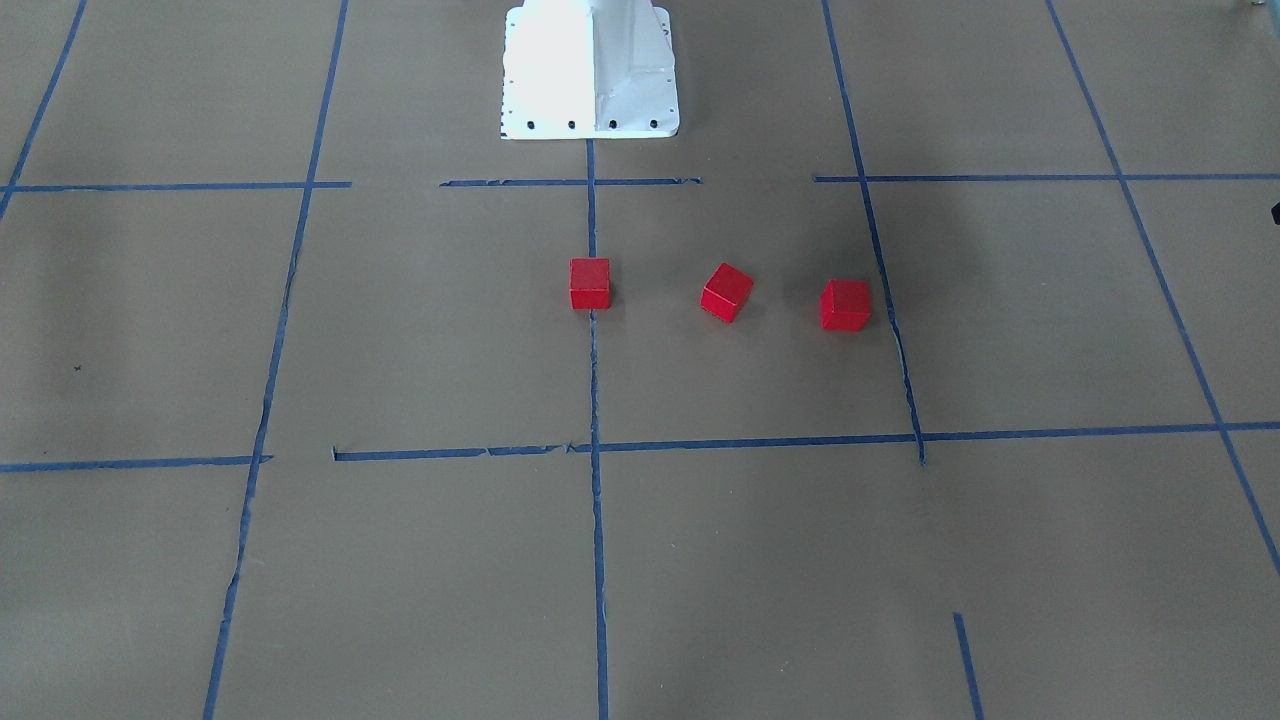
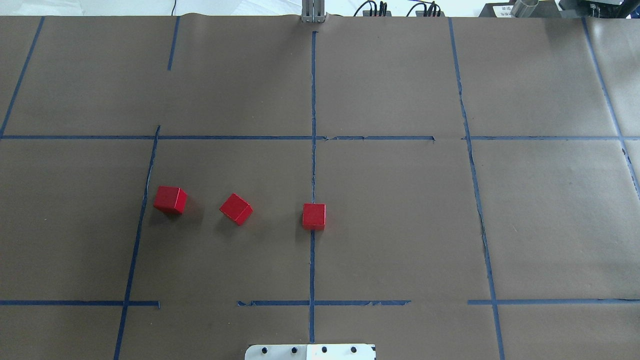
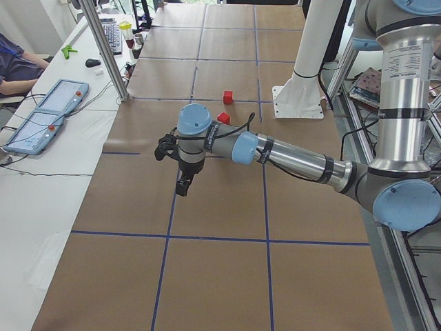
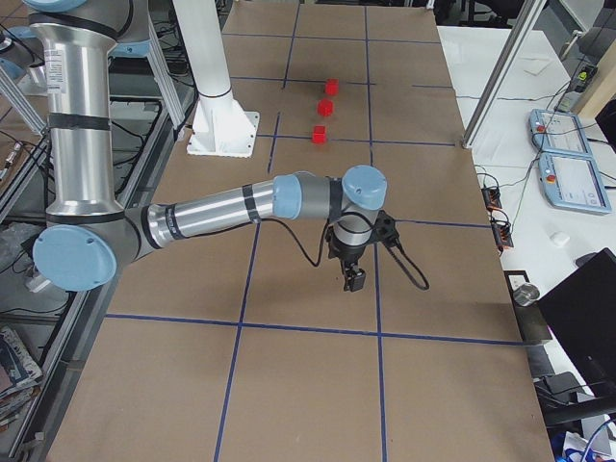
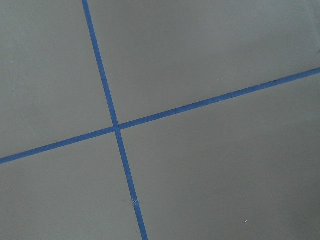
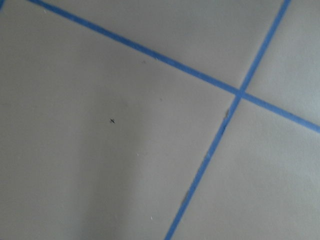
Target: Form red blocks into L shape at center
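Three red blocks lie in a loose row on the brown paper. One block [image 2: 314,216] [image 1: 590,284] sits on the vertical blue tape line of the center [image 2: 313,175]. A second, turned block [image 2: 236,209] [image 1: 727,292] and a third [image 2: 170,199] [image 1: 845,305] lie apart on the robot's left side. My left gripper [image 3: 182,186] hangs above the paper near the table's left end, far from the blocks. My right gripper [image 4: 354,280] hangs near the right end. Both show only in the side views, so I cannot tell whether they are open or shut. The wrist views hold only paper and crossing tape.
The white robot base [image 1: 590,70] [image 2: 310,351] stands at the table's robot-side edge on the center line. A metal post [image 3: 103,48] rises at the far edge. Teach pendants [image 3: 48,117] [image 4: 568,159] lie on side tables, and a seated person's arm [image 3: 14,62] shows there.
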Available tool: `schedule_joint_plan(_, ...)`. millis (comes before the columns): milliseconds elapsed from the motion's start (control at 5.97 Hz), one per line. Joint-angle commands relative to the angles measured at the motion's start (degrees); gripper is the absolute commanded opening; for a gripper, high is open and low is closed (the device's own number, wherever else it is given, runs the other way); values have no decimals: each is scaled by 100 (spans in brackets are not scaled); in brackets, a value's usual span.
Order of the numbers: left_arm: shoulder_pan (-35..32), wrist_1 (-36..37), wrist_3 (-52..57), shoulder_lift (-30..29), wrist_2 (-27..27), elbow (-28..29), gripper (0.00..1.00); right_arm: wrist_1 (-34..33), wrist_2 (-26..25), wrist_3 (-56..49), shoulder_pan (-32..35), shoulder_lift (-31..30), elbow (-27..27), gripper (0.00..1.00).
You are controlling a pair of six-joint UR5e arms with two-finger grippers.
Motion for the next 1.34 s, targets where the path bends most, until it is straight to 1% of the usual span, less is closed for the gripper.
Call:
schedule_joint_plan(0, 577, -676, -51, -30, -762, -65, 100, 45, -12, -33, 298, -813, 252, 100)
schedule_joint_plan(168, 1139, -705, -791, -535, -793, -83, 100, 141, -12, 360, 298, -789, 305, 100)
schedule_joint_plan(335, 1710, -714, -1608, -853, -706, -300, 100, 324, -12, 407, 298, -806, 262, 100)
schedule_joint_plan(503, 2212, -706, -2364, -1266, -140, -398, 100, 335, -12, 416, 298, -815, 261, 100)
schedule_joint_plan(670, 3165, -697, -3416, -1748, 623, -391, 100, 335, -3, 416, 298, -823, 261, 100)
schedule_joint_plan(838, 4123, -679, -4279, -2110, 1466, -330, 100, 335, -3, 416, 298, -823, 261, 100)
schedule_joint_plan(1005, 4838, -662, -4793, -2462, 2266, -172, 100, 335, -12, 408, 298, -823, 253, 100)
schedule_joint_plan(1173, 5088, -679, -5007, -2900, 2361, 334, 100, 326, -12, 408, 298, -823, 253, 100)
